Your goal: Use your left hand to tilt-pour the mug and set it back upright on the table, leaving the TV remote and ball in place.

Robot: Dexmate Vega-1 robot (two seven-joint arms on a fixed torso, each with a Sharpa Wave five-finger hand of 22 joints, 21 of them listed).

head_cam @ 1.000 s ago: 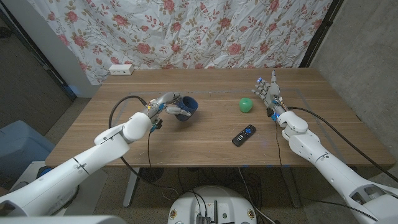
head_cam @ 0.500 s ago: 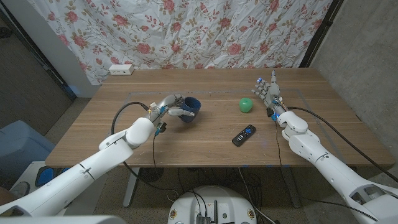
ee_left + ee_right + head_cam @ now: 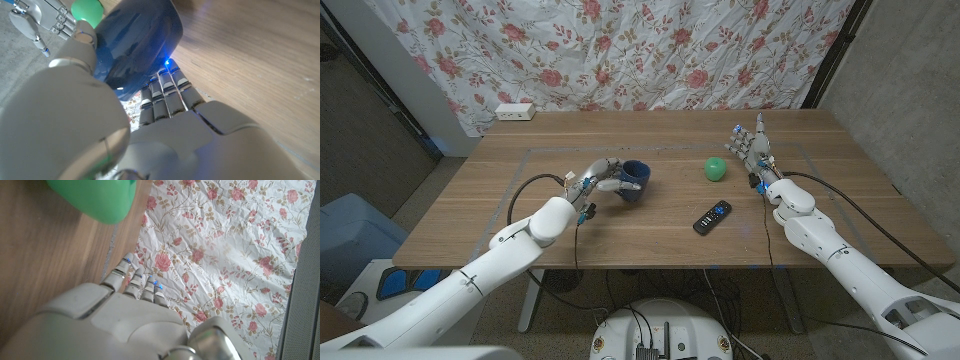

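Up off the wooden table (image 3: 470, 200), a dark blue mug (image 3: 633, 180), gripped by the left hand (image 3: 599, 180) with fingers wrapped round its side. Tipped a bit, mouth turned to the right and toward the far side. Inside of the mug too dark to tell if anything is in it. Seen very close from the left wrist too: blue mug wall (image 3: 135, 42) pressed against the fingers (image 3: 165, 97), rim and handle cut off or hidden there.

To the right of the mug, a green ball (image 3: 717, 169) on the table. Nearer and a little right of the middle, a black TV remote (image 3: 712, 216), lying slanted, buttons too small to read. Ball and remote apart from each other and from the mug.

Further right, the right hand (image 3: 750, 148) just beside the ball, fingers straight and spread, holding nothing. Only part of the ball (image 3: 95, 197) seen from the right wrist, cut off at the edge.

At the far left of the table, a white power strip (image 3: 515, 112). Behind it all, a flowery curtain (image 3: 640, 50).
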